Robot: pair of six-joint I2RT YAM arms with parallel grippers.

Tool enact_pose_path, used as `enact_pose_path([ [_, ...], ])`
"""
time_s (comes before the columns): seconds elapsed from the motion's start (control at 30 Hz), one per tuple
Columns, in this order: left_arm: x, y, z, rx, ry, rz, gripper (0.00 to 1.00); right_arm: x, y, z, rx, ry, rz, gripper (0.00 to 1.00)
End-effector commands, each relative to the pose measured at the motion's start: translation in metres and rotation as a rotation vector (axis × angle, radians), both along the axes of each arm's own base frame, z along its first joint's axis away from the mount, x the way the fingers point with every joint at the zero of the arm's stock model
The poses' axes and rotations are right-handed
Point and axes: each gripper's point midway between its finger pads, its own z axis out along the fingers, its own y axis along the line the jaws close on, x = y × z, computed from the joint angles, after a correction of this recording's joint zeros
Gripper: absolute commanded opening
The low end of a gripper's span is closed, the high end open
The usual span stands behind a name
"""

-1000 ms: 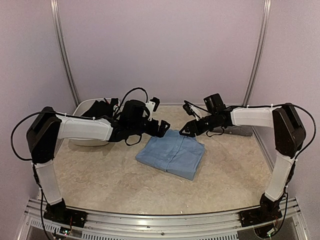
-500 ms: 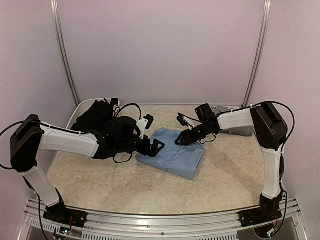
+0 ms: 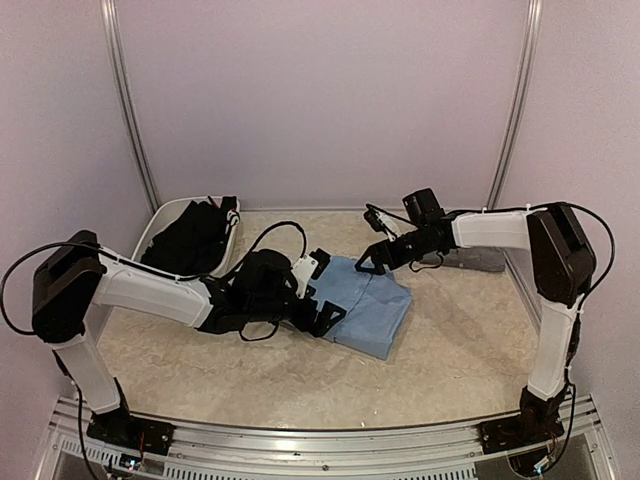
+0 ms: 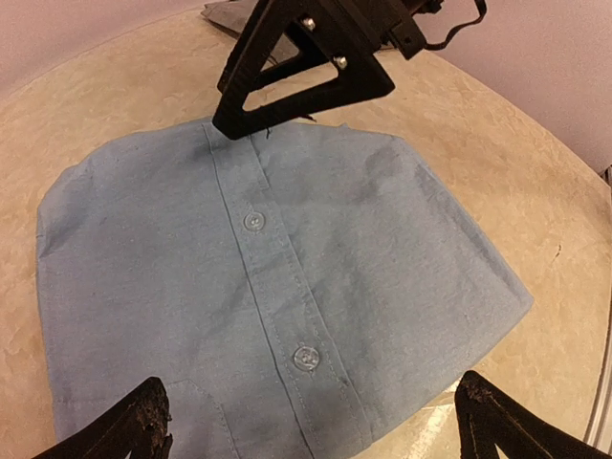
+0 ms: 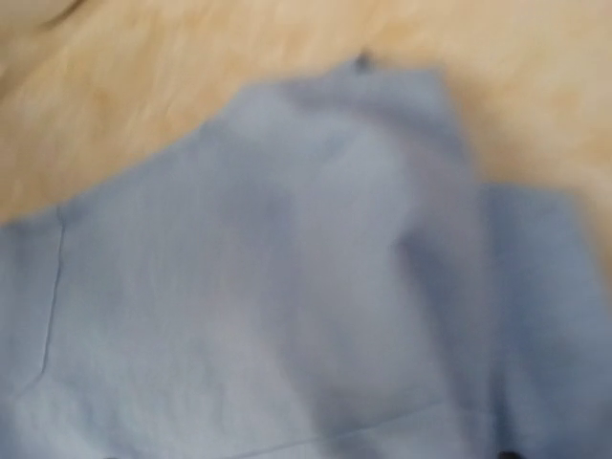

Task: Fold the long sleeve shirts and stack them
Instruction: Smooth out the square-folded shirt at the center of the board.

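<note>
Reaching over the folded light blue shirt (image 3: 368,312), the left gripper (image 4: 314,397) is spread wide; right gripper (image 3: 372,262) sits at its far edge, mostly open, whether still moving impossible to tell

text: none legible | labels, brands: none legible | numbers, signs: none legible | surfaces seen: blue shirt (image 4: 316,277), arms (image 3: 150,285), counter (image 3: 450,330)
</note>
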Motion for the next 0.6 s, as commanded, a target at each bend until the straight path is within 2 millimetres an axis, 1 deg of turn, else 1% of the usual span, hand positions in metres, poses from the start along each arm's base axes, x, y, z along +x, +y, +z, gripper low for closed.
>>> enact_pose_path([
  [0.0,0.012,-0.022,0.0,0.019,-0.069,-0.041,0.99,0.025,-0.027,0.014,-0.034,-0.03,-0.067,0.84],
  [0.03,0.015,-0.026,-0.007,0.039,-0.068,-0.047,0.99,0.029,-0.03,0.01,-0.035,-0.022,-0.073,0.85],
  [0.13,0.023,-0.04,-0.017,0.067,-0.061,-0.064,0.99,0.042,-0.038,-0.003,-0.041,0.016,-0.086,0.88],
  [0.17,0.023,-0.044,-0.024,0.074,-0.056,-0.074,0.99,0.045,-0.04,-0.006,-0.033,0.034,-0.085,0.88],
  [0.2,0.025,-0.047,-0.027,0.078,-0.053,-0.078,0.99,0.049,-0.041,-0.01,-0.024,0.054,-0.082,0.89],
  [0.27,0.028,-0.052,-0.041,0.109,-0.037,-0.088,0.99,0.052,-0.04,-0.016,0.002,0.095,-0.065,0.89],
  [0.4,0.025,-0.055,-0.06,0.148,-0.02,-0.096,0.99,0.05,-0.032,-0.022,0.051,0.134,0.008,0.9],
  [0.57,0.022,-0.054,-0.084,0.202,-0.007,-0.09,0.99,0.046,-0.026,-0.039,0.08,0.221,0.05,0.89],
])
